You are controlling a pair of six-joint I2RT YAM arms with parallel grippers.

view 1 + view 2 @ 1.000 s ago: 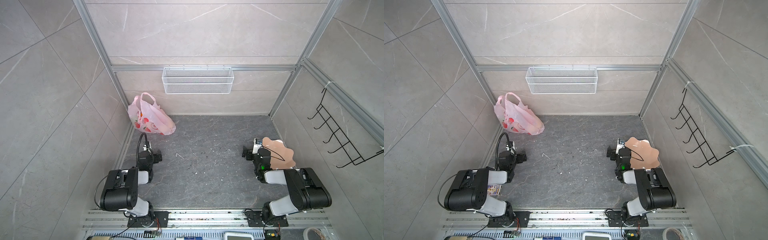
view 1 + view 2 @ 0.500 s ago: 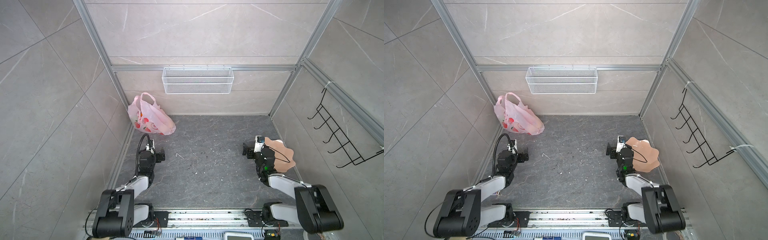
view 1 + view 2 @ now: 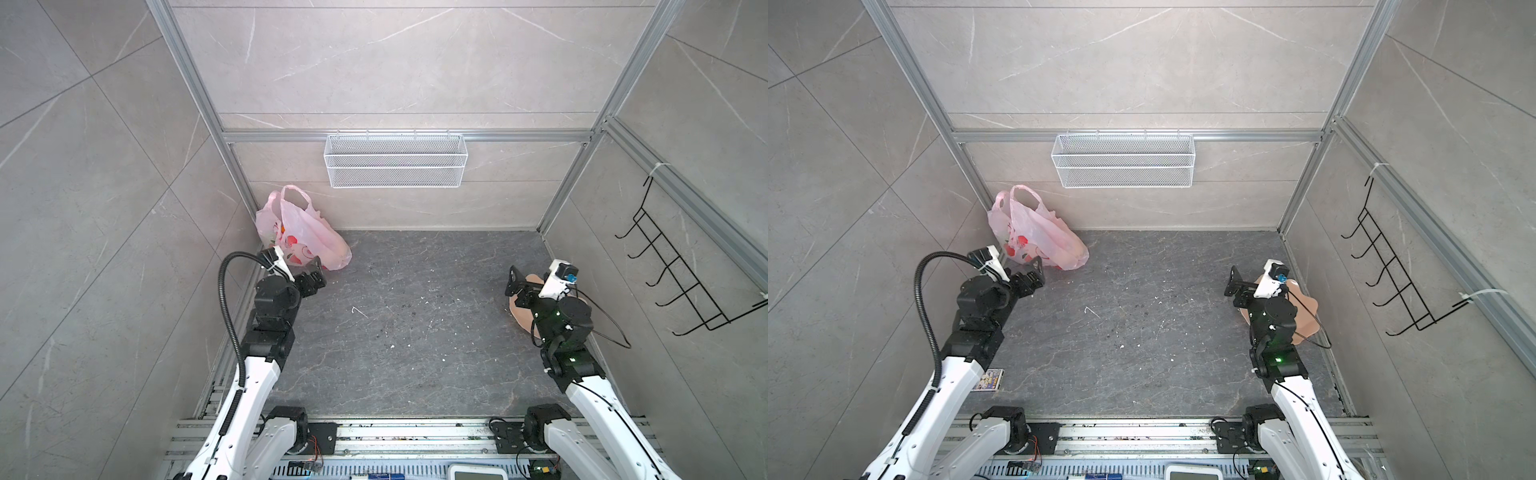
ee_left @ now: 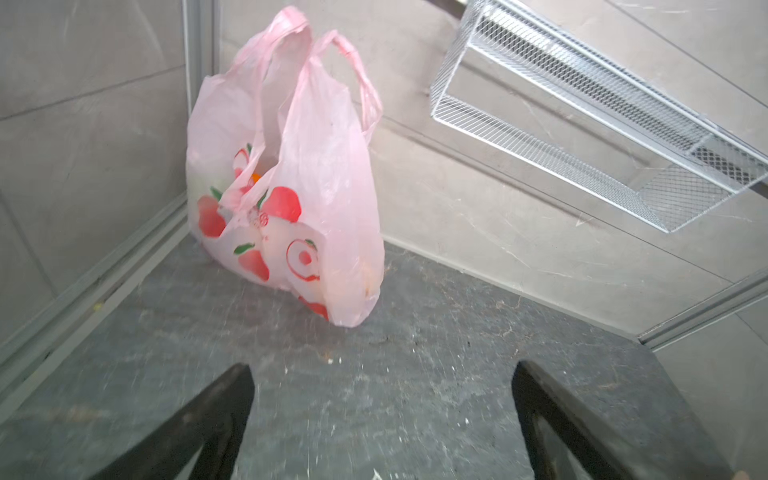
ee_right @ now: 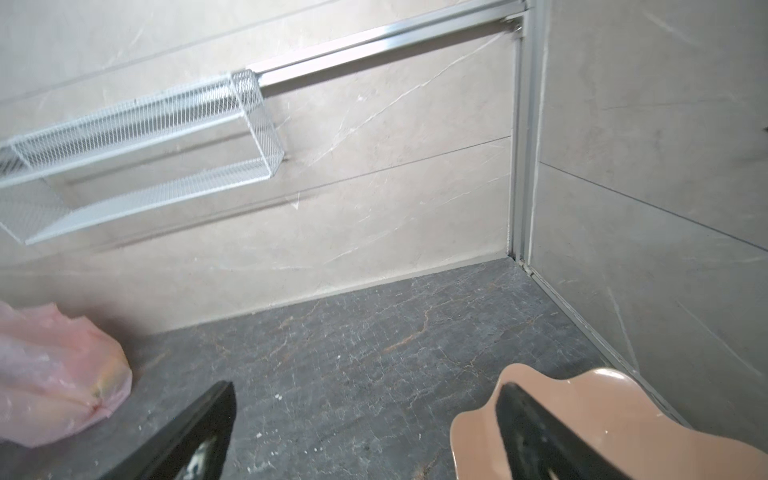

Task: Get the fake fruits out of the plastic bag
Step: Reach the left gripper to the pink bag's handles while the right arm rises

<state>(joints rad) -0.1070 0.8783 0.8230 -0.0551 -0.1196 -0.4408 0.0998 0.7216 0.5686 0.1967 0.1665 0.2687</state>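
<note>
One plastic bag (image 3: 301,232) sits on the floor below the one wire basket (image 3: 395,160), off its end on the left arm's side. The bag is thin, pale pink and translucent, with red fruit prints. Its two loop handles point up the wall, and its long axis slopes down toward the floor under the basket. Of the fake fruits (image 4: 256,178) only one orange patch shows. The left gripper (image 4: 382,370) and right gripper (image 5: 365,388) both gape, empty. One plate (image 5: 602,415) lies below the basket's other end.

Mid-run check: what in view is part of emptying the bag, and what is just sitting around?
Job: plastic bag, far left corner; fake fruits inside it, only an orange bit showing.
Lying about: peach plate; white wire basket on the back wall; black hook rack; small printed card at the near left edge.
</note>
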